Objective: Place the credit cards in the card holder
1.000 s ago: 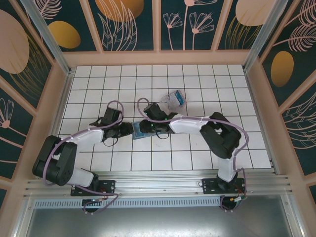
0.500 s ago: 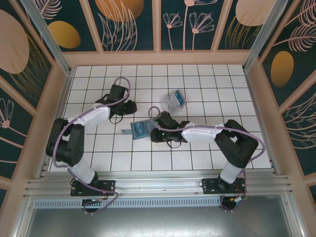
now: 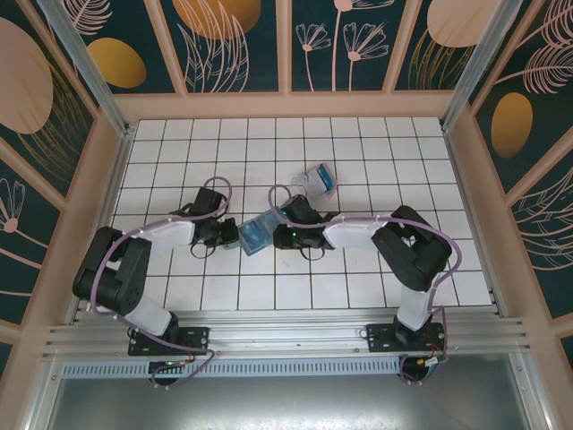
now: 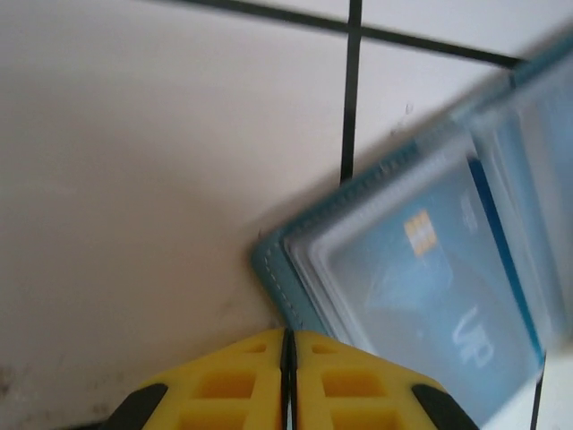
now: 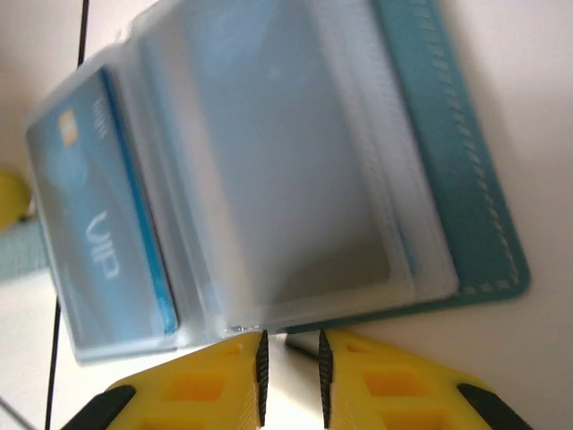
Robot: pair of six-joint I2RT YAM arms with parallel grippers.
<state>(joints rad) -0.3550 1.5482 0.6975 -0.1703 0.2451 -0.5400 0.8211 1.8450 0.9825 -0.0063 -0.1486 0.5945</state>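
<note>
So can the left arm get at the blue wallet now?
Probably yes. The left gripper sits right at a corner of the card holder with nothing between, but its jaws are shut, so it must open first.

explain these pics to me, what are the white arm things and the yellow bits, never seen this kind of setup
These are two robot arms, the left arm and the right arm, bolted at the near edge of a tiled table. The wide picture looks down from above. The two close-ups come from cameras on the wrists, and the yellow bits are each arm's own fingers. Between the arms is an open teal wallet with a blue card in one clear pocket. A clear box lies farther back. The left gripper is shut just short of the wallet's corner, with nothing visible between its fingers. The right gripper is nearly closed at the wallet's edge. Whether it pinches the wallet I cannot tell.
</note>
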